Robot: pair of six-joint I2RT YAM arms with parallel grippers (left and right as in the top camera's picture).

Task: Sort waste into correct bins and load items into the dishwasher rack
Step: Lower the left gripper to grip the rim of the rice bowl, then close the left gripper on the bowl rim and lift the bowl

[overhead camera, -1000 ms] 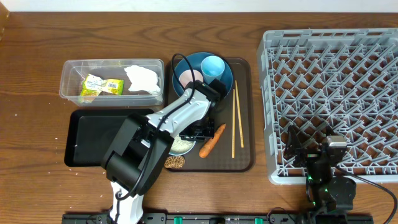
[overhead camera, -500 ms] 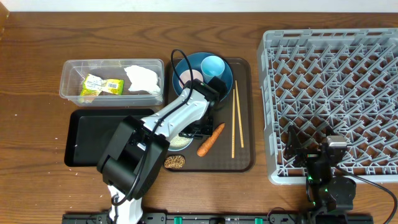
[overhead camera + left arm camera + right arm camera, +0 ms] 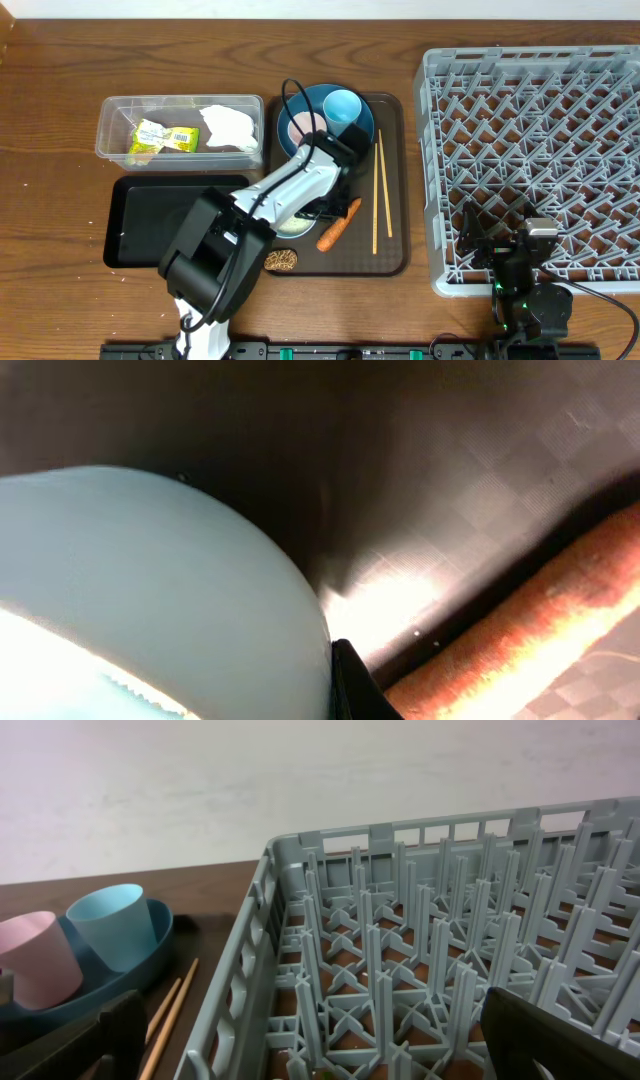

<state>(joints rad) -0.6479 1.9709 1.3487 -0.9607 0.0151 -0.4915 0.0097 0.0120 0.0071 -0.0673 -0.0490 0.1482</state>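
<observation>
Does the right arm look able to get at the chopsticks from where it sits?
Probably yes: the chopsticks lie uncovered on the tray's right side, the right gripper is open, and only the rack's wall lies between. The left arm beside the carrot is close, though.

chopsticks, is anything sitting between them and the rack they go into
Nothing visible does. The chopsticks lie along the right side of the brown tray, and only a strip of bare table separates that tray from the dishwasher rack. The carrot lies on their other side, away from the rack.
</observation>
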